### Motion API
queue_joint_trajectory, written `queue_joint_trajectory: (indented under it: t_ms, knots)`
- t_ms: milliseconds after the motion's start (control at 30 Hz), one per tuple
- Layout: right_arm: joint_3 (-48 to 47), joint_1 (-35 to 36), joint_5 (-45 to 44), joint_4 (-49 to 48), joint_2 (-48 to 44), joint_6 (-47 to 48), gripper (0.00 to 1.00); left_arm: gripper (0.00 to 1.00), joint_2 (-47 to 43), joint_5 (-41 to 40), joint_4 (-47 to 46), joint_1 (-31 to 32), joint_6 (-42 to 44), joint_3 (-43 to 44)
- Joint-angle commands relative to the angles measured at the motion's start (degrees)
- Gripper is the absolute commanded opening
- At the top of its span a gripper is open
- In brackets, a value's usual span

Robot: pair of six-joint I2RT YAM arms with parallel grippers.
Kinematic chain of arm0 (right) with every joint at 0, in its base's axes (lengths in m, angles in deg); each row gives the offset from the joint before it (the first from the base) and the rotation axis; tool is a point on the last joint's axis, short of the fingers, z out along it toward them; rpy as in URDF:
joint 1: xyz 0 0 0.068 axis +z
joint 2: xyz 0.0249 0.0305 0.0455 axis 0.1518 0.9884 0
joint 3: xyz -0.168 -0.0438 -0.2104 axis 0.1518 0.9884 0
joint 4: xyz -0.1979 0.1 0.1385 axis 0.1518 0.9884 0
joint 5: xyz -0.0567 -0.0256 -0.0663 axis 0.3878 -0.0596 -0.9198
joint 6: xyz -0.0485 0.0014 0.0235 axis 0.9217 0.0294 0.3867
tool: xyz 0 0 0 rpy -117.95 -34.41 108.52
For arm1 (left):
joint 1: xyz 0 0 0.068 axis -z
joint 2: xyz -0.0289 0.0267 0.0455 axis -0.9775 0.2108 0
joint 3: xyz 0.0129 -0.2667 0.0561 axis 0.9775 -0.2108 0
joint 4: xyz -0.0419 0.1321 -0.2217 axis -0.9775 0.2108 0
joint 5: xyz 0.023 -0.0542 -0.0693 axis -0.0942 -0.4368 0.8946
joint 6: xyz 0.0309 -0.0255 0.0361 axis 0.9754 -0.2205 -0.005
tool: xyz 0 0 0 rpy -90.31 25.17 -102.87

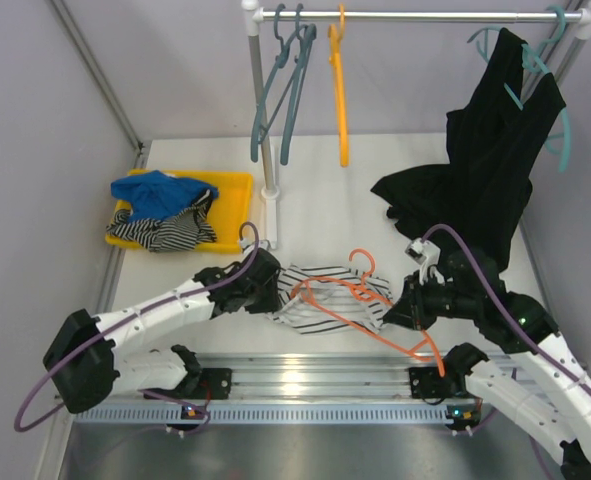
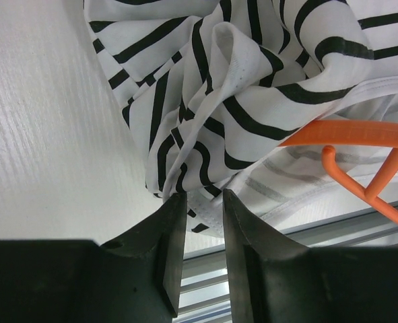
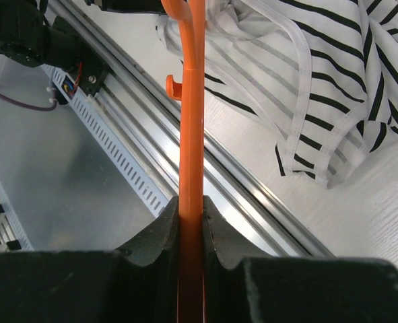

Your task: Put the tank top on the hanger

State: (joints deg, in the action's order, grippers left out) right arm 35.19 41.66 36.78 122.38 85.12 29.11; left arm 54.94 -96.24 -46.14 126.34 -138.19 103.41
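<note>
The tank top (image 1: 310,308) lies crumpled at the 6 o'clock edge of the counter (image 1: 325,200), between the two arms and just beyond the metal rail (image 1: 305,375) along the near edge. The hanger (image 1: 360,292) rests across most of its width, hook toward 12 o'clock, with one long arm running off the cloth toward 4 o'clock. The left tool (image 1: 273,292) sits at the top's 9 o'clock side. In the left wrist view its fingers (image 2: 175,229) are only slightly spread, their tips set either side of the hem of the tank top (image 2: 252,81), with the hanger (image 2: 360,138) at 3 o'clock. The right tool (image 1: 403,305) is at the top's 3 o'clock. In its own view the right tool (image 3: 190,202) is pinching the hanger's (image 3: 190,101) thin bar edge-on, with the tank top (image 3: 340,87) at 1 o'clock. A yellow tray (image 1: 237,190) of clothes stands at 10 o'clock, and a black garment (image 1: 485,170) hangs at 2 o'clock.
</note>
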Motion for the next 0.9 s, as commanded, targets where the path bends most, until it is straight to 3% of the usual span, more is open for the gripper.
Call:
queue_joint_trajectory:
  t_ms: [0,233,500,700,867]
  knots:
    - [-0.21,-0.41,-0.07,-1.41,-0.28,1.58,0.0,0.33,0.39,0.19,-2.7,-0.17,-0.1,0.12]
    - [0.94,-0.41,0.55,-2.55,-0.02,1.32,0.0,0.33,1.35,0.63,-1.99,-0.17,-0.27,-1.2]
    - [0.94,-0.41,0.55,-2.55,0.25,1.32,0.0,0.25,2.85,1.51,-4.89,-0.17,-0.19,-2.87]
    - [1.47,-0.41,0.46,-2.81,0.51,1.14,0.0,0.33,2.06,5.46,-6.92,-0.08,0.52,-4.45]
    - [1.73,-0.41,0.2,-2.99,0.42,0.79,0.0,0.27,1.88,6.61,-6.56,-0.08,0.96,-5.77]
